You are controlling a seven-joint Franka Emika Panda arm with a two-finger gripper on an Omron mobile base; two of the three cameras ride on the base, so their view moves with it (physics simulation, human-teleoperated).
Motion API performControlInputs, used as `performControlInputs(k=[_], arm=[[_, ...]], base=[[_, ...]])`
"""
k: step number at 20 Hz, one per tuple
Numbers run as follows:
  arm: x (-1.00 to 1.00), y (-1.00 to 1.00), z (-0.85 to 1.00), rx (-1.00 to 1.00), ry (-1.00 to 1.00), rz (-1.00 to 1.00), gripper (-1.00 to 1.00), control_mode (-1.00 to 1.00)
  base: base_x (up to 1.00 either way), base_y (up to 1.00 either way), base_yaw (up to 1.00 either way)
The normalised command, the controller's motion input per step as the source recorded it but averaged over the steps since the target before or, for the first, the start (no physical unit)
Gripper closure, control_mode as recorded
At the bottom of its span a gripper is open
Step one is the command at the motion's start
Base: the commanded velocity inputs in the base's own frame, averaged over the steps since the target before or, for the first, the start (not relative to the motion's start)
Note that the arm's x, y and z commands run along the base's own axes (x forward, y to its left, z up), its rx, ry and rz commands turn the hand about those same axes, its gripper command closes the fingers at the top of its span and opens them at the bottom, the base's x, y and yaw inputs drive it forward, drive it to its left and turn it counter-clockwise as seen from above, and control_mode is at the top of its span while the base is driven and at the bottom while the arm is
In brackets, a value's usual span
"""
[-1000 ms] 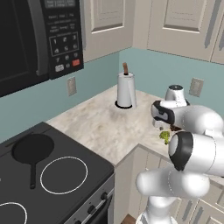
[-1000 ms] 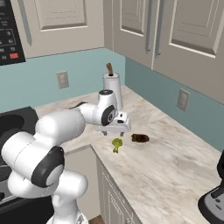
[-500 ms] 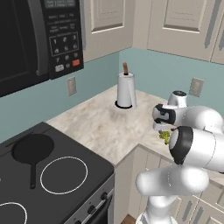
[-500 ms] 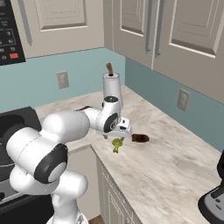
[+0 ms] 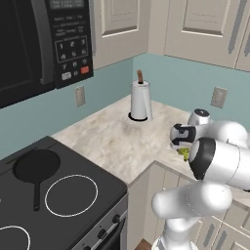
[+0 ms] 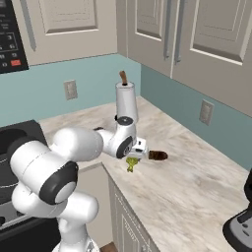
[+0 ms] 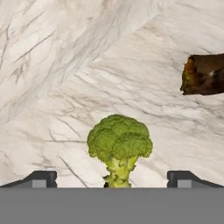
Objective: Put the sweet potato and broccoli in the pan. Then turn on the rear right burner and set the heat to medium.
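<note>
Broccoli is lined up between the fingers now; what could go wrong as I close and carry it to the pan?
1. The broccoli lies on its side, stalk toward the open gripper; closing on the thin stalk could let it pivot or slip.
2. The sweet potato lies close by on the counter; a wide descent might nudge it.
3. The pan sits far across the cooktop, so the carry is long and a loose grip could drop it.

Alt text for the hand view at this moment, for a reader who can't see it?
A green broccoli sits on pale marbled counter, centred between the two dark fingertips of the robot's open hand, which has not closed on it. The reddish-brown sweet potato lies apart from it at the right edge of the view.
</note>
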Motion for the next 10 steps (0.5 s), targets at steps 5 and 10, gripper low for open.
performControlInputs(k=[5,10], arm=[[0.24,-0.11,-0.19,0.0,-0.1,0.0,-1.0,-1.0],[0.2,-0.17,-0.05,0.0,-0.09,-0.02,-1.0,-1.0]], base=[[0.0,0.0,0.0],[0.0,0.0,0.0]])
